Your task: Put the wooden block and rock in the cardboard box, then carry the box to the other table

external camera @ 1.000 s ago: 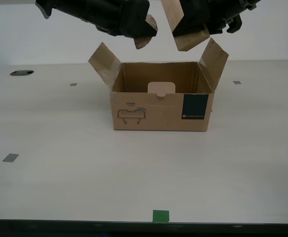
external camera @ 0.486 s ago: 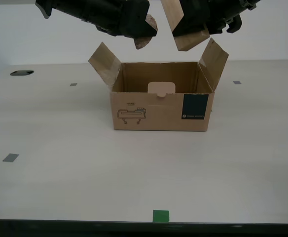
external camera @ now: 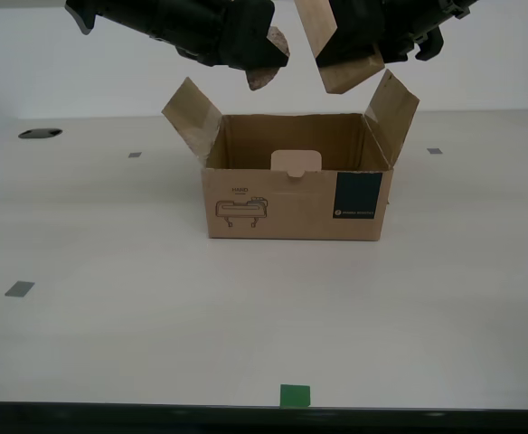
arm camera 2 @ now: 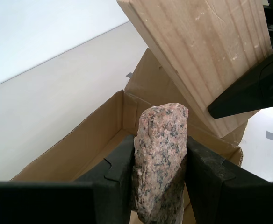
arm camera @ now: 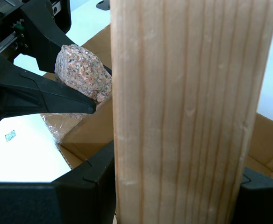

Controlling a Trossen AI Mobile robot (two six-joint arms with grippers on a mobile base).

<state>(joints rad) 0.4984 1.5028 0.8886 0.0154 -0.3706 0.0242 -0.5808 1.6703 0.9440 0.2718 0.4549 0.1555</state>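
My first hand (external camera: pixel 341 68) pinches the wooden block (external camera: pixel 329 45), my second hand (external camera: pixel 262 65) the rock (external camera: pixel 266 63), both above the cardboard box (external camera: pixel 297 176) at the exterior view's top. Both arms run off that top edge. The box floor is hidden behind its front wall.

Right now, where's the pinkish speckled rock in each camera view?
Exterior view: the small pinkish grey-brown rock hangs above the open brown cardboard box, toward the exterior view's left of the pale wooden block.
Second wrist view: rock clamped in my second gripper, box below.
First wrist view: rock beyond the block that my first gripper holds.
Shared landmark: the wooden block.
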